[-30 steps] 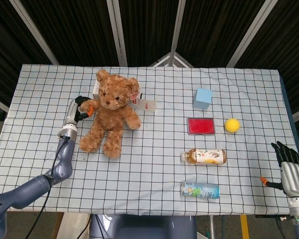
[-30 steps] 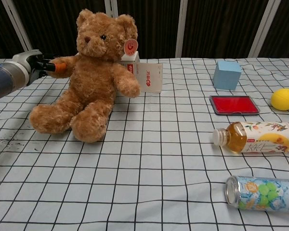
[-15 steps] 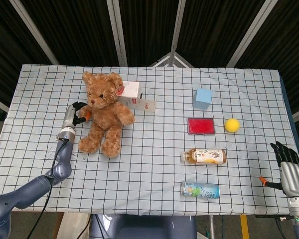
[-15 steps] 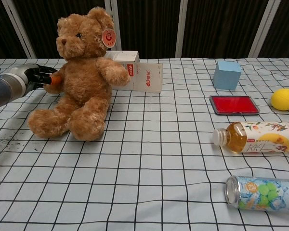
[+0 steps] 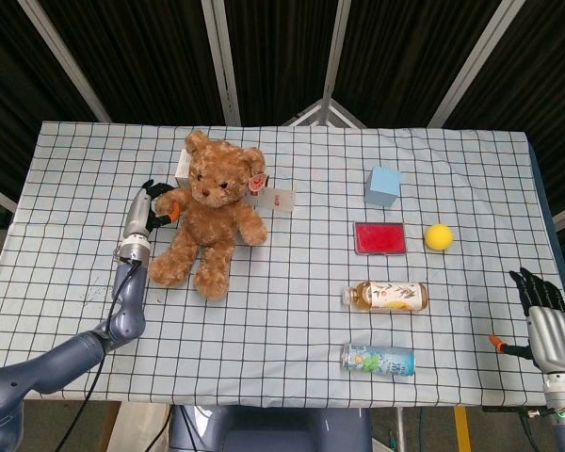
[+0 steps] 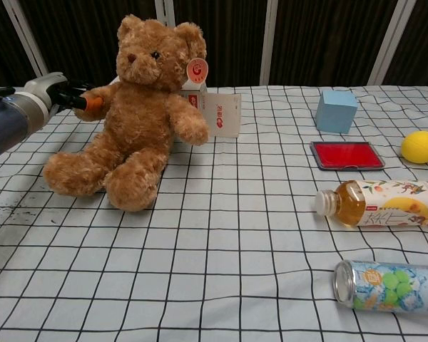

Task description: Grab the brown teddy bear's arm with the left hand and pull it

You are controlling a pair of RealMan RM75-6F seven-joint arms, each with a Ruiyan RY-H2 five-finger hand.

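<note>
The brown teddy bear (image 5: 210, 212) (image 6: 139, 117) sits upright on the checked cloth at the left of the table, a round tag on its ear. My left hand (image 5: 155, 205) (image 6: 70, 97) grips the end of the bear's outstretched arm, its orange-tipped fingers wrapped around the paw. My right hand (image 5: 546, 315) hangs at the lower right corner of the head view, over the table's right edge, fingers apart and holding nothing; the chest view does not show it.
A white and red carton (image 6: 221, 114) lies just behind the bear. To the right are a blue cube (image 5: 383, 185), a red flat box (image 5: 379, 237), a yellow ball (image 5: 439, 236), a lying tea bottle (image 5: 386, 296) and a lying can (image 5: 378, 358).
The bear and my left hand have swung back right, away from the table's left edge, after being drawn left half a second ago. The right hand has stayed put.
</note>
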